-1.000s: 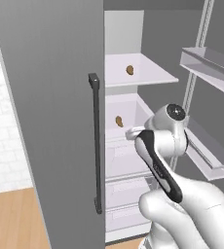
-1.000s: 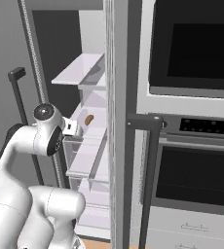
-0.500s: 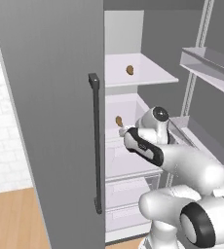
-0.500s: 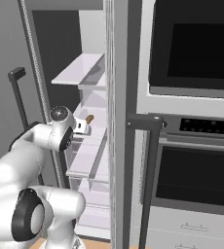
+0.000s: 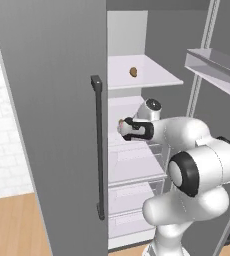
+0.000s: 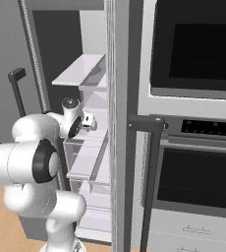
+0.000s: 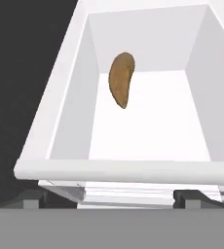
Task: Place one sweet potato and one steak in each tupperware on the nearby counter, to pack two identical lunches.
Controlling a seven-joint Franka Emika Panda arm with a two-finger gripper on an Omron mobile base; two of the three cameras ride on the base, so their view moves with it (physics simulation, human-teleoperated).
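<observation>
**Hand reaching into the open fridge toward a sweet potato**

Standing by the fridge, I see the arm stretched in over the middle shelf, its hand [image 5: 122, 128] level with a brown lump there. From the hand's own camera that lump is a sweet potato [image 7: 121, 80], long and curved, thicker at the top and tapering to a point, lying alone on the white floor of a white bin [image 7: 60, 97] toward the back left. The 2 dark finger tips [image 7: 30, 200] stand wide apart at the bottom of that view, short of the bin's front lip, with nothing between them, so the hand is open and empty.

A second brown item [image 5: 133, 72] sits on the upper shelf [image 5: 152, 75]; it is too small to say whether it is another sweet potato.

My guess on handling: a sweet potato is firm and fairly dense, not fragile, with a dull skin that should not slip much. Its rounded, tapering form could roll or squirt out if pinched near the pointed end. The thick middle, taken across its short width, looks the safest hold, with the fingers turned to straddle the long axis. The bin's walls leave room on the right side, less on the left.

No brand, label or writing can be read on the fridge, the bin or the oven [image 6: 193, 54] beside it.
</observation>
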